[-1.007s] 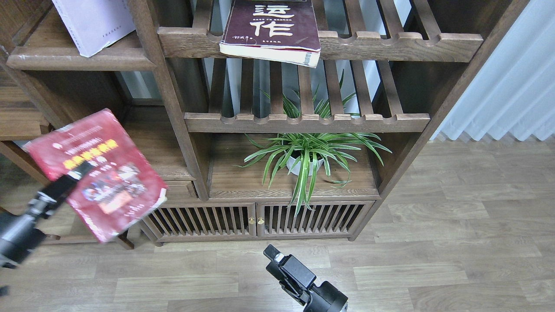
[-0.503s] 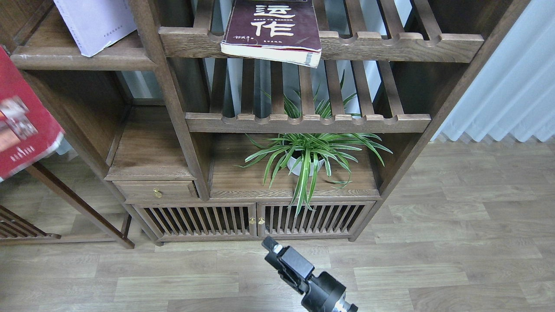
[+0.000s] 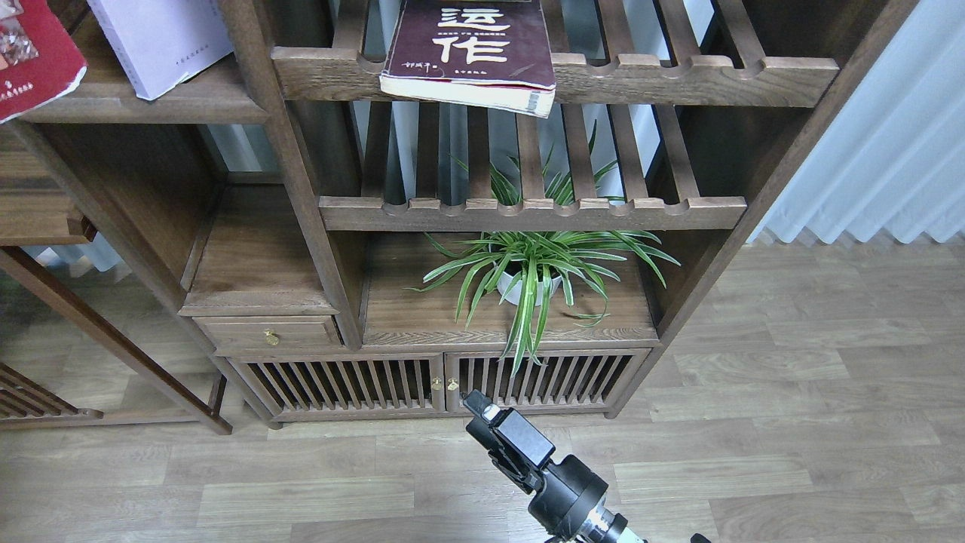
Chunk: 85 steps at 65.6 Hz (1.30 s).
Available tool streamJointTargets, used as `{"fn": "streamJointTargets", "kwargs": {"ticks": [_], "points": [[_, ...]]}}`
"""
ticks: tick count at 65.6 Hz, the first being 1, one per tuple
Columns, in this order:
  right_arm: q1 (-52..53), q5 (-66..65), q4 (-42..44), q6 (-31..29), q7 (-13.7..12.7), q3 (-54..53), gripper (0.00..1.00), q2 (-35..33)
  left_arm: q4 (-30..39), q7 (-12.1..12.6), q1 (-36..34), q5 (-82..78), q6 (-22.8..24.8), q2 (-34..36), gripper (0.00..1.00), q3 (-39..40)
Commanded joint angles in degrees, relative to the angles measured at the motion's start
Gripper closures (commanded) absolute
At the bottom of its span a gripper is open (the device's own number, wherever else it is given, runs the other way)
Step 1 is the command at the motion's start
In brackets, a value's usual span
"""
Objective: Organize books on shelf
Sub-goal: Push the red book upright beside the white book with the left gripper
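The red book (image 3: 34, 56) shows only partly in the top left corner, over the left end of the solid dark-brown shelf (image 3: 166, 109); what holds it is out of view. The pale lavender-white book (image 3: 158, 41) stands tilted on that shelf. The dark maroon book (image 3: 471, 49) with white characters lies flat on the upper slatted shelf, its corner overhanging the front rail. My right gripper (image 3: 486, 415) is low at the bottom centre, over the floor, dark and seen lengthwise, far from all the books. My left gripper is out of view.
A potted spider plant (image 3: 531, 275) sits on the lower board under a second slatted shelf (image 3: 528, 211). Below are a small drawer (image 3: 268, 332) and slatted cabinet doors (image 3: 445, 381). A white curtain (image 3: 889, 151) hangs at the right. Wooden floor lies in front.
The red book has moved up and left, from low on the left to the top left corner. My left arm has left the view. My right gripper has risen slightly.
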<state>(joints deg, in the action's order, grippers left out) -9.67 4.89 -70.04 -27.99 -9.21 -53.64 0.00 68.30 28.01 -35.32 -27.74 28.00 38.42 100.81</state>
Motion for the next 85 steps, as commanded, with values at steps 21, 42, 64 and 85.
{"fn": "streamJointTargets", "kwargs": {"ticks": [21,42,64,85], "points": [[-0.3,0.1,0.2,0.0,0.1,-0.1,0.00,0.0,-17.6,0.0,-23.3,-2.2,0.0,-0.7,0.95,-17.5],[-0.3,0.1,0.2,0.0,0.2,0.0,0.00,0.0,-30.9,0.0,-37.1,-2.1,0.0,-1.9,0.94,-27.5],[1.8,0.3,0.1,0.0,0.2,-0.2,0.00,0.0,-38.2,0.0,-46.7,-0.5,0.0,-7.0,0.94,-33.1],[3.7,1.7,0.1,0.0,0.2,-0.5,0.00,0.0,-40.1,-4.2,-46.2,3.1,0.0,-9.2,0.93,-33.8]]}}
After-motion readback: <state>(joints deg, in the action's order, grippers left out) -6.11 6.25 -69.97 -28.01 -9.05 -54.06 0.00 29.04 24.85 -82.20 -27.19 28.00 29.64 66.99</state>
